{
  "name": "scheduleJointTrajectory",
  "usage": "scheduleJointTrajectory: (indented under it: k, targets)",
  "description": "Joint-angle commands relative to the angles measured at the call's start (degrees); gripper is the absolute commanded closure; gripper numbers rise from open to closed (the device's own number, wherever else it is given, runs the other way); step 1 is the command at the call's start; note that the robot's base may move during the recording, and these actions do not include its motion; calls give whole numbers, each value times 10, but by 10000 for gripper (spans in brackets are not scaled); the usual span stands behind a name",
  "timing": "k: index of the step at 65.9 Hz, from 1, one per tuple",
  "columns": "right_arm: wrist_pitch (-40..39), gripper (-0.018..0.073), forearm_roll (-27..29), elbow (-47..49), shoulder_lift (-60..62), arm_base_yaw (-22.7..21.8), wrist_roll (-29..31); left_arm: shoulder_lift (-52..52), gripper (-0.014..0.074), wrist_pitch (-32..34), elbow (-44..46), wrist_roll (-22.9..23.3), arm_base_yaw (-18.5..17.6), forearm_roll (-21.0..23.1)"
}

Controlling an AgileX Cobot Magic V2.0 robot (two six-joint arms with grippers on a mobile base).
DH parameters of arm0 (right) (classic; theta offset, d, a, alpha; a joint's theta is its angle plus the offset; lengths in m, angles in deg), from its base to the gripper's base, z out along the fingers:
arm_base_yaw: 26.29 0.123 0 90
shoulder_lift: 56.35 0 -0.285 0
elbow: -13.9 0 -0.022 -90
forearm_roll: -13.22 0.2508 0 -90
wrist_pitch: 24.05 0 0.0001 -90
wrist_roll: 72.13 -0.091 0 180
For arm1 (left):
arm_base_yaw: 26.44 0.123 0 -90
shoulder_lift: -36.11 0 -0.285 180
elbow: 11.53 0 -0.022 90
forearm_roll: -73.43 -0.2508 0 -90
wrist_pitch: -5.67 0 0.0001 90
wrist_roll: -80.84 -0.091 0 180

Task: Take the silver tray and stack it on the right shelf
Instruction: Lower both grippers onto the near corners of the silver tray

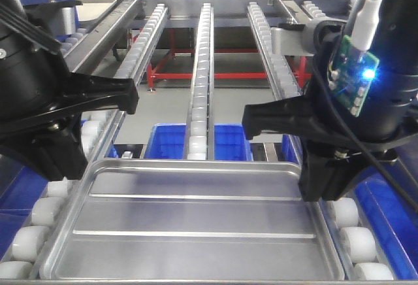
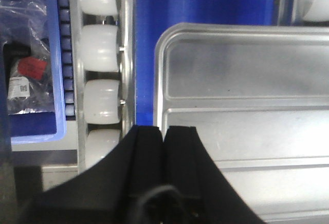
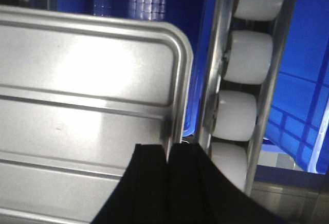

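Front-facing view: the silver tray [image 1: 196, 233] lies flat and square to the camera at the near end of the right shelf [image 1: 202, 50]. Its ribs run left to right, and it sits between the two outer lanes of white rollers [image 1: 356, 242].
Tray edges: the left and right rims each run just beside a steel lane rail without touching it — both wrist views show a narrow strip of blue in the gap. The far rim sits at the near end of the centre lane.
Open room: beyond the far rim the lanes run on away from the camera with wide gaps between them, and blue bins [image 1: 166, 142] sit below.
Left end effector [image 2: 164, 134]: the black fingers are pinched almost together with only a thin slit between them. The tray's left rim runs straight into that slit, so it is clamped on the rim near the far-left corner.
Right end effector [image 3: 167, 154]: it has the same tight pinch on the right rim, just short of the rounded far-right corner.
Support: I cannot tell whether the tray's bottom rests on rollers or hangs from the two grips.
Left wrist view only: a clear plastic bag [image 2: 25, 75] with a red label lies in a bin outside the roller lane.
Front-facing view only: a small green circuit board [image 1: 356, 76] on the right arm has a lit blue light.
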Motion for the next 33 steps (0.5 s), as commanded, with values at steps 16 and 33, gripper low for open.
scheduleJointTrajectory:
  k: [16, 33]
  targets:
    - [-3, 501, -2, 15, 15, -1, -4, -9, 688, 9, 18, 0, -4, -8]
    - [-3, 501, -2, 15, 15, -1, -4, -9, 688, -15, 18, 0, -4, -11]
